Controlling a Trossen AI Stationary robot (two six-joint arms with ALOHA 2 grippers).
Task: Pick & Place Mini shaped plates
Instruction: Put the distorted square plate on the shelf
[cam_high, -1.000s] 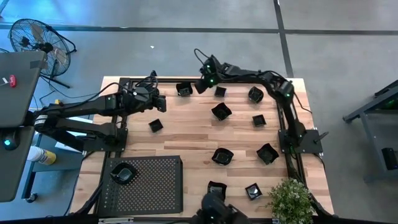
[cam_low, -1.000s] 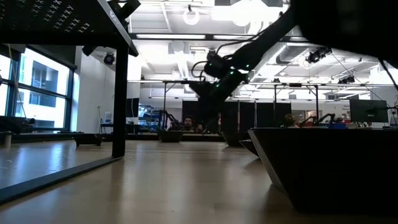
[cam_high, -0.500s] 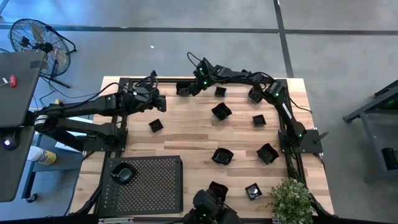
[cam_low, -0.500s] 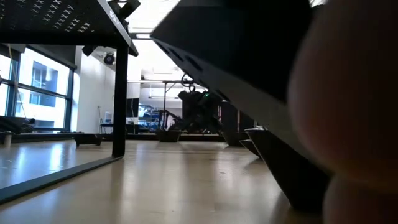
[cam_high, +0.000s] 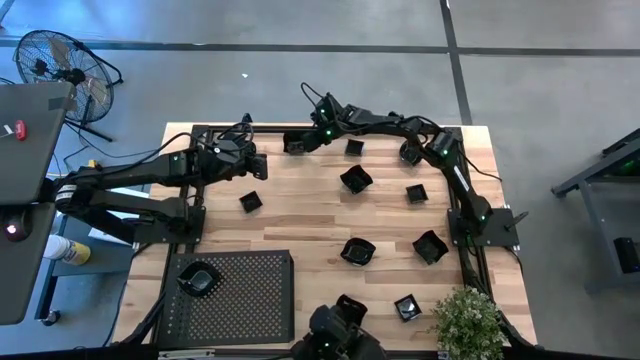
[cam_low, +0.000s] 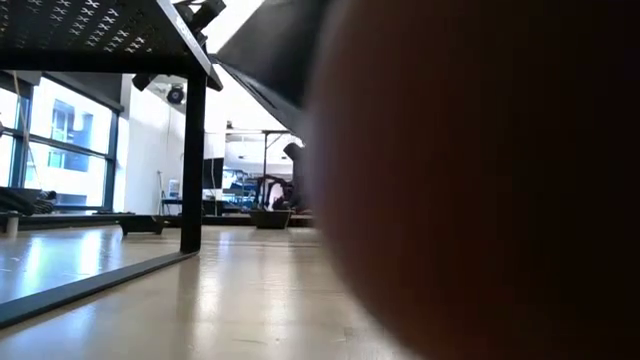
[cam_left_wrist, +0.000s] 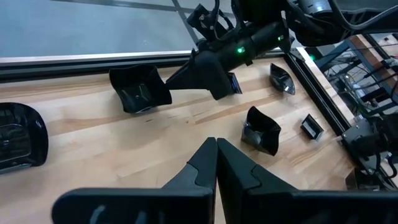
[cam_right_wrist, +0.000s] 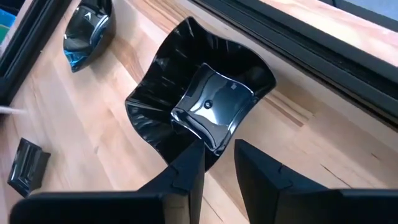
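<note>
Several small glossy black plates lie scattered on the wooden table. My right gripper (cam_high: 309, 141) (cam_right_wrist: 219, 163) is at the table's far edge, open, its fingers low and right against the near rim of a wavy-edged plate (cam_high: 293, 144) (cam_right_wrist: 208, 102) that rests flat on the wood. The left wrist view shows the same gripper (cam_left_wrist: 177, 79) beside that plate (cam_left_wrist: 138, 89). My left gripper (cam_high: 258, 167) (cam_left_wrist: 216, 152) hovers shut over bare wood on the table's left side, with another plate (cam_high: 249, 202) nearer the front edge. My right gripper comes at the wavy plate slanting down from the table's right. One finger (cam_right_wrist: 186, 163) overlaps the plate's near rim (cam_right_wrist: 186, 142), but I cannot tell whether it touches. The plate sits flat on the table.
A large black perforated tray (cam_high: 250, 300) stands at the near left corner with one plate (cam_high: 198, 280) on it. A green plant (cam_high: 468, 322) is at the near right corner. A big blurred dark shape (cam_low: 480, 190) close to the low camera covers most of that view.
My right gripper has moved toward the table's left and down along the far edge, up to the wavy plate, then held still. In the low view a blurred dark shape has swung in front of the lens and grown until it hides most of the scene.
</note>
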